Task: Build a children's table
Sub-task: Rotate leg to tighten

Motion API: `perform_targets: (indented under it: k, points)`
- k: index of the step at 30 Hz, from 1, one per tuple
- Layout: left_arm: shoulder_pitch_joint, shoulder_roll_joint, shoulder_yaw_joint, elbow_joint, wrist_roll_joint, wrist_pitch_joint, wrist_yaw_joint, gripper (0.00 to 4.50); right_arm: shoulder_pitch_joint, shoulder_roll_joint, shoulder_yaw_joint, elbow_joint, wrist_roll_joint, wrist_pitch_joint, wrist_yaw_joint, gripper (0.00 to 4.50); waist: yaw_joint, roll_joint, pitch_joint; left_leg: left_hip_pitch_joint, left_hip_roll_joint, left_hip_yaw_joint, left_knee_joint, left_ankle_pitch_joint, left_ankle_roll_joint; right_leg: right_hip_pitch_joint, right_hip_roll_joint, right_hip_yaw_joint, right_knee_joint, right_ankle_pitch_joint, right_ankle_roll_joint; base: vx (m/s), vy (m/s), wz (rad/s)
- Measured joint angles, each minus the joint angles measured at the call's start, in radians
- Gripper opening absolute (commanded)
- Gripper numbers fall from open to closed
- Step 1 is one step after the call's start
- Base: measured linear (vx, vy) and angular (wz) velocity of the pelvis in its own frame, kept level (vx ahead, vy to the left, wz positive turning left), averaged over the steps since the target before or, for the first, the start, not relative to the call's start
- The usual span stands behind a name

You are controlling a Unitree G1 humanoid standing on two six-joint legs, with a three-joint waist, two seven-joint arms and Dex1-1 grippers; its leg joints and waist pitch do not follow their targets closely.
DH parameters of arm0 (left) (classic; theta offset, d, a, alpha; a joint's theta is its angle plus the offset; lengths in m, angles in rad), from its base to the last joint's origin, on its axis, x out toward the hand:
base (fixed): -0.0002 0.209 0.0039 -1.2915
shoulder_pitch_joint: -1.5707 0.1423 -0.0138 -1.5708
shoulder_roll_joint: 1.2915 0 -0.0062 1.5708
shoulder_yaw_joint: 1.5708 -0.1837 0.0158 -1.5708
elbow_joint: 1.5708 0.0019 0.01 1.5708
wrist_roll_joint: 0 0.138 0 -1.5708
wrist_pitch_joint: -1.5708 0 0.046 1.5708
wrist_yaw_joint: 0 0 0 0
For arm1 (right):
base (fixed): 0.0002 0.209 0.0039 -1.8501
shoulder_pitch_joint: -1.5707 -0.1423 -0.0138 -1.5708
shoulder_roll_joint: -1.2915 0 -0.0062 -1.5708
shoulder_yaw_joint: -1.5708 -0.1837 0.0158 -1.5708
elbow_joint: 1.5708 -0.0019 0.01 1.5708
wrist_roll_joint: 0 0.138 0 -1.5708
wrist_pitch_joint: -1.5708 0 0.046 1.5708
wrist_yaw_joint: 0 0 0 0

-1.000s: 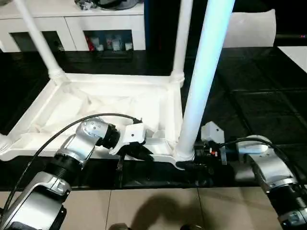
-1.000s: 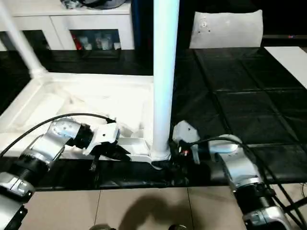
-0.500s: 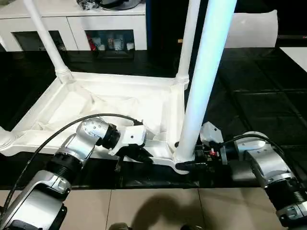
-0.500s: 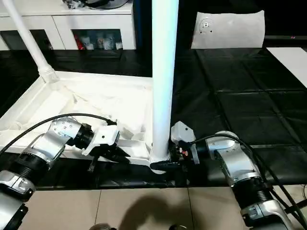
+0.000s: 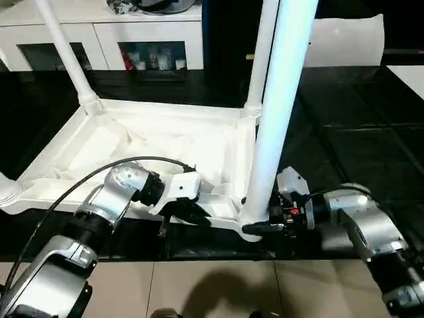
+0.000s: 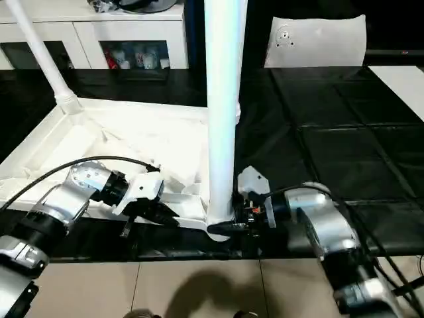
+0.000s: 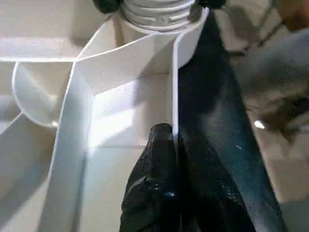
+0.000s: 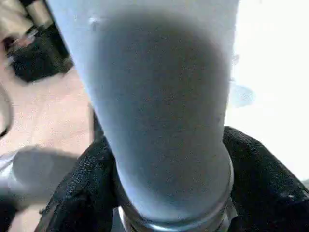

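The children's table top lies upside down, ribbed underside up, on a black mat spread over a raised table, its near rim close to the mat's near edge. Three legs show standing in corner sockets: one at the far left corner, one at the far right corner, and a thick near leg rising from the socket at the near right corner.

The left gripper has its fingers pinched together on the thin near rim wall of the table top, just beside the near right socket.

The right gripper sits at the base of the near leg, one black finger on either side of the tube just above its collar, closed around it; in the head views its fingers reach in level from the right.

Beyond the mat stands a white cabinet, and a flat white panel with a small round mark leans at the far right.
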Motion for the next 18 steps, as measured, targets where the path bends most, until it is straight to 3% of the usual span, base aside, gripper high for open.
perform_targets:
  k: [2,5,8,10,16,18]
  points:
    - [0.017,-0.018,0.03,-0.023,0.013,0.069,0.075,0.0,0.02,0.052,-0.042,-0.005,-0.002,0.022,-0.12,2.76,-0.009,0.0,0.0,0.001,-0.001,0.0,0.001,-0.001,-0.004,0.001,0.0,0.0,0.0,0.001,0.0,0.0,0.0,0.0]
    - [0.028,-0.053,0.054,-0.053,0.018,0.164,0.173,0.0,0.023,0.126,-0.091,-0.001,-0.025,0.036,-0.293,2.75,-0.04,0.001,0.0,0.004,-0.001,0.002,0.0,-0.001,-0.005,0.002,0.001,0.001,-0.002,0.003,0.0,0.0,0.0,0.0]
    - [0.046,-0.105,0.086,-0.089,0.029,0.254,0.302,0.0,-0.011,0.221,-0.136,0.039,-0.068,0.048,-0.491,2.75,-0.074,0.001,-0.001,0.005,-0.001,0.002,0.0,-0.001,-0.006,0.002,0.001,0.0,-0.002,0.004,0.0,0.0,0.0,0.0]
    - [0.057,-0.16,0.115,-0.111,0.045,0.313,0.405,0.0,-0.054,0.291,-0.172,0.087,-0.096,0.049,-0.635,2.75,-0.088,0.001,-0.001,0.004,-0.001,0.002,-0.001,-0.001,-0.006,0.001,0.001,0.0,-0.003,0.004,0.0,0.0,0.0,0.0]
    - [0.062,-0.229,0.13,-0.15,0.064,0.394,0.554,0.0,-0.118,0.393,-0.211,0.138,-0.139,0.058,-0.882,2.75,-0.09,0.001,-0.001,0.002,-0.001,0.002,-0.004,0.0,-0.004,0.0,0.001,0.0,-0.004,0.002,0.002,0.0,0.0,0.0]
    - [0.066,-0.238,0.127,-0.168,0.083,0.408,0.576,0.0,-0.127,0.407,-0.212,0.145,-0.163,0.047,-0.91,3.45,-0.089,0.001,-0.001,0.0,-0.001,0.002,-0.004,0.0,-0.002,-0.001,0.001,0.0,-0.004,0.002,0.002,0.0,0.0,0.0]
